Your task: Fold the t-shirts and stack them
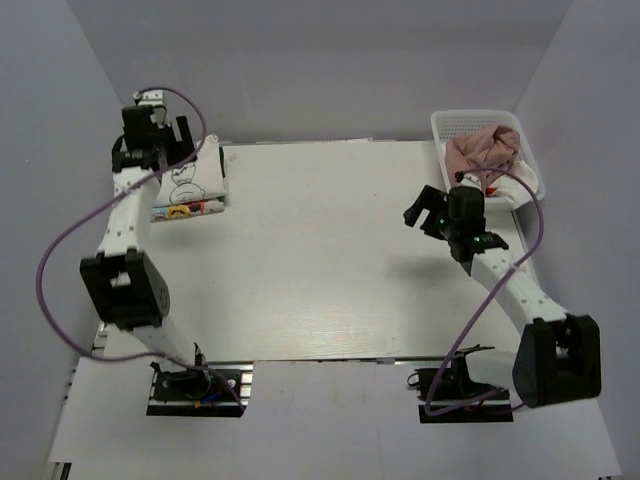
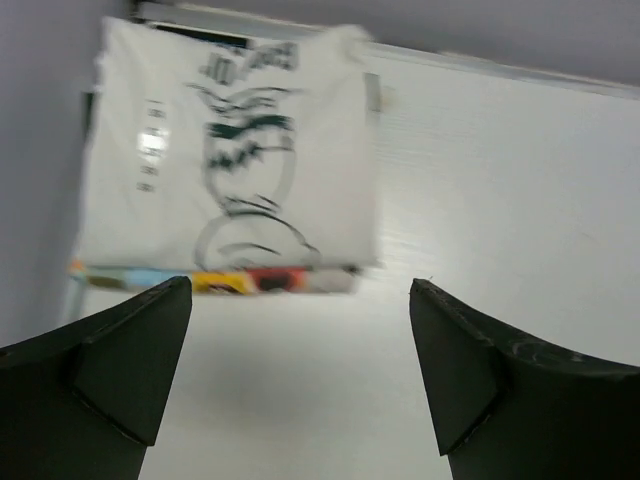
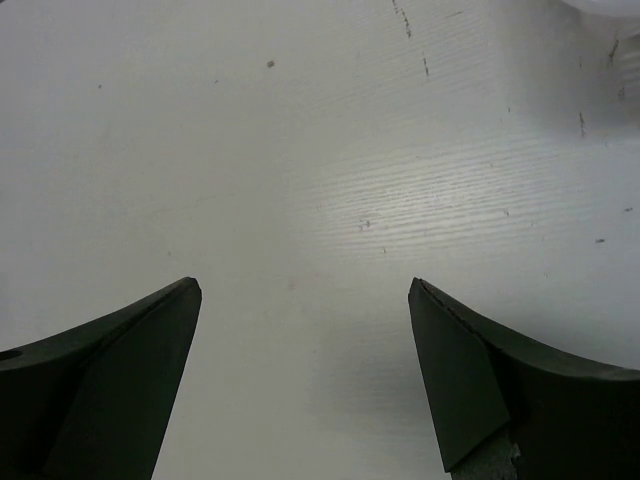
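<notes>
Two shirts already lie folded at the far left corner of the table [image 1: 340, 250]: a white shirt with dark lettering [image 2: 235, 160] on top, and a colourful printed edge [image 2: 250, 280] showing from the shirt under it. My left tool [image 2: 300, 288] hovers above that stack, jaws spread wide and holding nothing.

At the far right sits the white basket [image 1: 470, 116], with the dusty pink shirt [image 1: 480, 150] crumpled on top inside it. Some white cloth shows beneath the pink, but I cannot tell how it lies. My right tool [image 3: 305, 285] hangs over bare table just beside the basket, also wide open and empty.

I judge the pink shirt comes next. It looks light and limp, so it should lift easily but will sag and trail below the pinch. I would take it at a raised fold on top of the heap, not deep down, where the tips might snag the lattice or gather the white cloth too. The basket looks light and might lift with the cloth if the shirt catches on it.
</notes>
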Motion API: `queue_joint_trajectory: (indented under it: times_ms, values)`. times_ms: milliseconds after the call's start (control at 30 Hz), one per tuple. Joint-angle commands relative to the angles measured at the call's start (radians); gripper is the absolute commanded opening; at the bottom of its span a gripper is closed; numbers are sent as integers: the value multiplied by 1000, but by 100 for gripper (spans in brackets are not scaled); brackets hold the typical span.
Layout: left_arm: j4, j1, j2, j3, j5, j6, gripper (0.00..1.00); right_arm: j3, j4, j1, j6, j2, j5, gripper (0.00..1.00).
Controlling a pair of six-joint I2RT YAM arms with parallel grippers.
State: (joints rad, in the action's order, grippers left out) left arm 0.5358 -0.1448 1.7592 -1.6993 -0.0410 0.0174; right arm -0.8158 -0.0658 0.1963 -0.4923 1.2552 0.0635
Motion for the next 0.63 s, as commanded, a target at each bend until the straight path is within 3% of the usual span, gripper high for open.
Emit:
queue_joint_trajectory:
  times_ms: [0, 100, 133, 267, 367, 600]
  values:
    - [-163, 102, -280, 232, 60, 183, 100, 87, 100, -6, -25, -103, -25, 90]
    - [-151, 191, -371, 386, 96, 294, 100, 138, 77, -5, -26, -161, -47, 90]
    - [-190, 242, -456, 518, 116, 318, 100, 154, 67, -5, -29, -172, -54, 90]
    - [-246, 333, -653, 806, 80, 395, 100, 274, 116, -5, -25, -260, -131, 90]
    - [-212, 366, -717, 898, -49, 464, 100, 387, 225, -5, -35, -318, -185, 90]
    - [-261, 384, -834, 940, -23, 475, 100, 434, 268, -5, -37, -411, -179, 90]
